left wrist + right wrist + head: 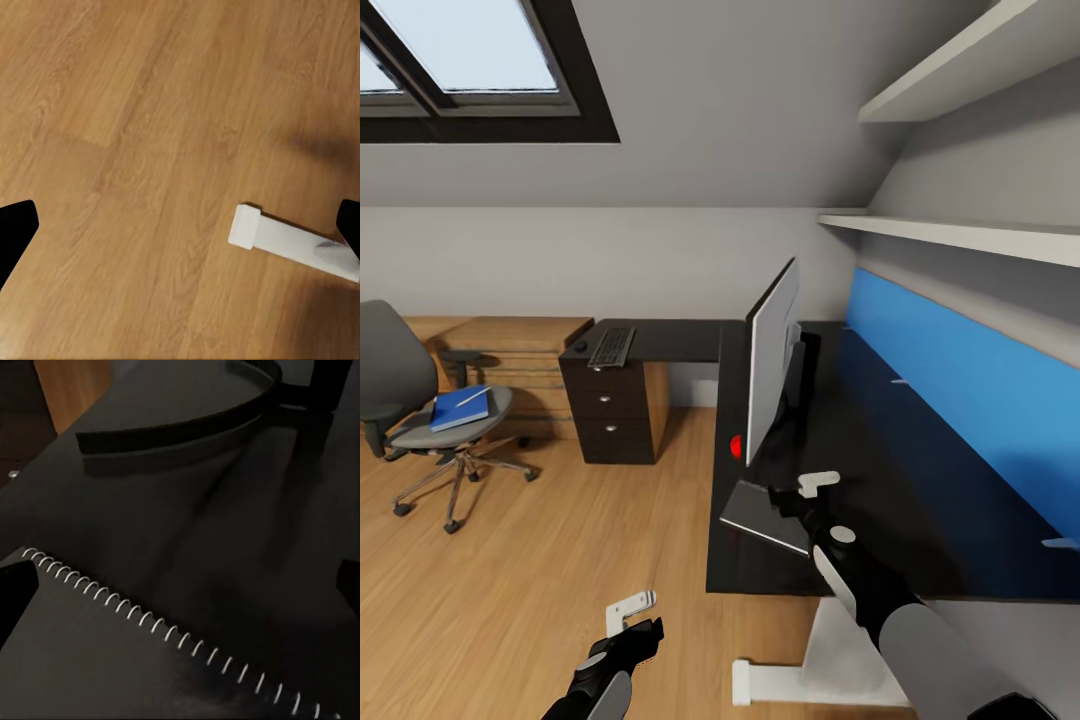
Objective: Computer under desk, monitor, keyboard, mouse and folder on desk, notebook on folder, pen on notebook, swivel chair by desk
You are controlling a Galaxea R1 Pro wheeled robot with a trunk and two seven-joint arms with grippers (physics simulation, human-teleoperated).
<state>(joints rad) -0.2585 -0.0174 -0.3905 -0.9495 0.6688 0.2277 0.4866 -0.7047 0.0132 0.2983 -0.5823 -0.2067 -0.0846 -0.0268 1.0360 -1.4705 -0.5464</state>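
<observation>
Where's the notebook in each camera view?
Head: the notebook lies at the desk's near edge, below the monitor.
Right wrist: its spiral binding crosses the foreground, with the monitor stand beyond.
Left wrist: floor and the desk's white foot.
Shared landmark: the black desk.

We can't really read the mouse [579, 345], it's just a tiny dark blob by the keyboard [611, 347]. The swivel chair [400, 385] gets chopped by the frame edge, and the right tool [818, 485] covers a corner of the notebook [760, 512].
</observation>
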